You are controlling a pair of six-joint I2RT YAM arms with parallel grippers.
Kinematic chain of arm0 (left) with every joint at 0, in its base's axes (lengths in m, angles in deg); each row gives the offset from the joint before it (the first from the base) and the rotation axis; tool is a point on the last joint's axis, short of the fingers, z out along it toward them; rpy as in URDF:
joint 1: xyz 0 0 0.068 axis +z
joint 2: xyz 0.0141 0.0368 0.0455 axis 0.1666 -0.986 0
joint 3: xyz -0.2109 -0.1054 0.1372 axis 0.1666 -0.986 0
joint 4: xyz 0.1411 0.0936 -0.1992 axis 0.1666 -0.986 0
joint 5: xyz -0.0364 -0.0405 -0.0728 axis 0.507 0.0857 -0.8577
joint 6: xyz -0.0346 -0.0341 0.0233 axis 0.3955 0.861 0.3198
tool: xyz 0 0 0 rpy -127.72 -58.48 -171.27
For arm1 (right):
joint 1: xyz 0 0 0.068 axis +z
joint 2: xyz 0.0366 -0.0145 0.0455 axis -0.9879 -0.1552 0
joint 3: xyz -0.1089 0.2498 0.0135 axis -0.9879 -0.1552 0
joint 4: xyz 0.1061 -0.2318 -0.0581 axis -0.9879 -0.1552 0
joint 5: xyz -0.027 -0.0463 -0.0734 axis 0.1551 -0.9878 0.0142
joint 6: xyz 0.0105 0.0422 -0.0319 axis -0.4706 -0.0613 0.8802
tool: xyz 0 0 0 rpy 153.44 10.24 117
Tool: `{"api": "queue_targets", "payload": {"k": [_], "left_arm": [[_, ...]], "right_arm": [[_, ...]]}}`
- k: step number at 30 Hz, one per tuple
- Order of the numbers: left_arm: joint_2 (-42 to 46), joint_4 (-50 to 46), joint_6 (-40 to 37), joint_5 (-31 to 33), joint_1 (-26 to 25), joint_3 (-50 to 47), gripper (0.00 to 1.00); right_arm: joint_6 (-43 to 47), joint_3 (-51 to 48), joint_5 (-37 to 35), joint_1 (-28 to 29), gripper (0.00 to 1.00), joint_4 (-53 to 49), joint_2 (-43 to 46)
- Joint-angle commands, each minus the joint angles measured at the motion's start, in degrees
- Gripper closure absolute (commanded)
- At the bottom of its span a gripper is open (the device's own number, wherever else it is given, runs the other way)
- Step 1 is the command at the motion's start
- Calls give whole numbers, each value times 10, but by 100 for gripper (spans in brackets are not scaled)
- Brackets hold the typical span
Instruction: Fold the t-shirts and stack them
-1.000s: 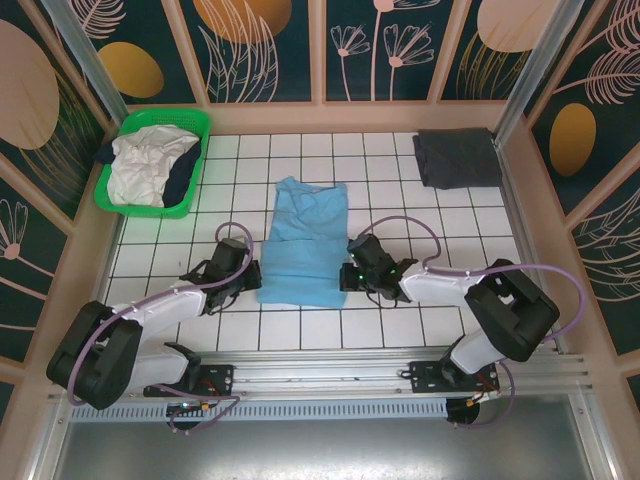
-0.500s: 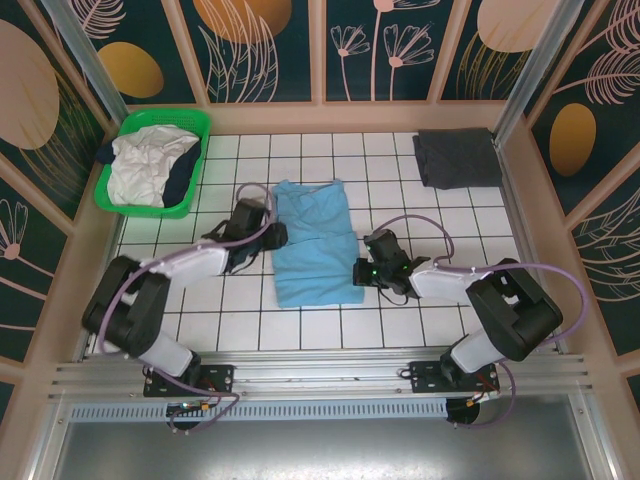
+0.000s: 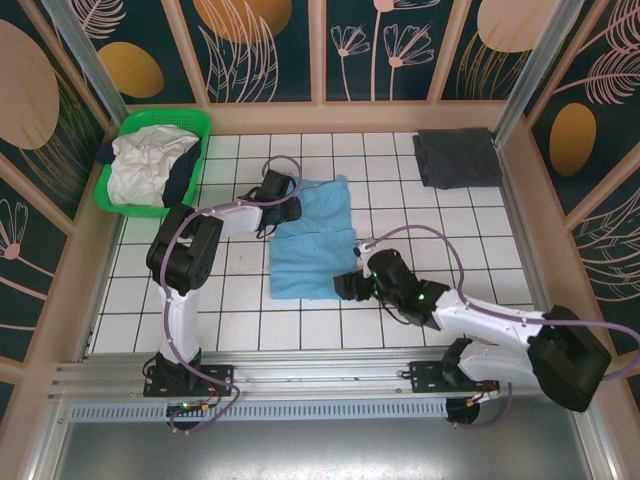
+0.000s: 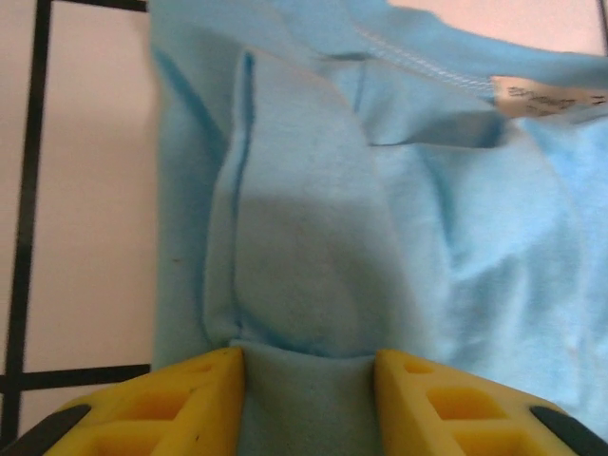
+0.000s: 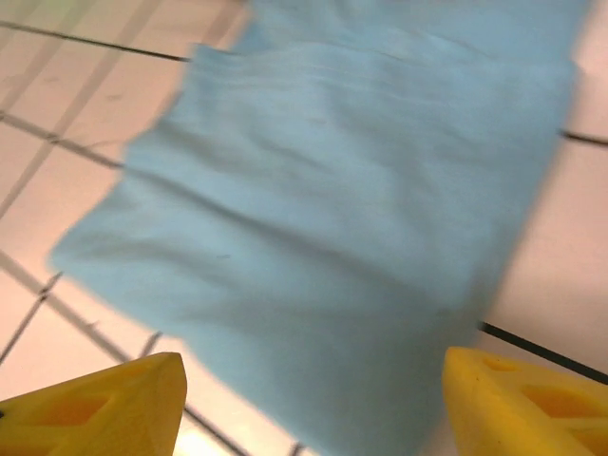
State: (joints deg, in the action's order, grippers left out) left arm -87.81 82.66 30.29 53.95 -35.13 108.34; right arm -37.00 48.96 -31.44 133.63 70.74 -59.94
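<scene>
Across the middle of the desk (image 3: 480, 215), the light blue t-shirt (image 3: 312, 245) lies folded into a rectangle.
Left gripper (image 3: 286, 208) sits at the left part of the folded-up edge, jaws apart with a ridge of cloth between them; right gripper (image 3: 350, 285) hangs wide open just beside the near-right hem. This fold looks complete; the next move probably calls for regripping to halve it, or carrying it to the folded dark grey t-shirt (image 3: 458, 157).
</scene>
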Motion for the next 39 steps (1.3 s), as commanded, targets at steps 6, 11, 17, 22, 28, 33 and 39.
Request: {"api": "queue_targets", "payload": {"k": [6,11,17,22,28,33,39], "left_arm": [[-30,-15,1,-25,11,7,55],[-24,-10,-2,-32,12,5,51],[36,5,-11,-29,17,-27,43],[144,49,-27,-15,17,-103,38],[258,80,-38,1,19,-188,34],[313,85,-49,24,21,-235,30],[319,112,-71,13,22,-238,28]], "right_arm": [[366,-31,-63,112,25,205,-84],[491,-12,-66,111,28,251,-168],[531,18,-80,98,36,244,-255],[533,30,-111,91,43,233,-286],[548,46,-113,83,67,215,-315],[538,86,-95,85,85,127,-314],[482,133,-29,93,97,-7,-242]]}}
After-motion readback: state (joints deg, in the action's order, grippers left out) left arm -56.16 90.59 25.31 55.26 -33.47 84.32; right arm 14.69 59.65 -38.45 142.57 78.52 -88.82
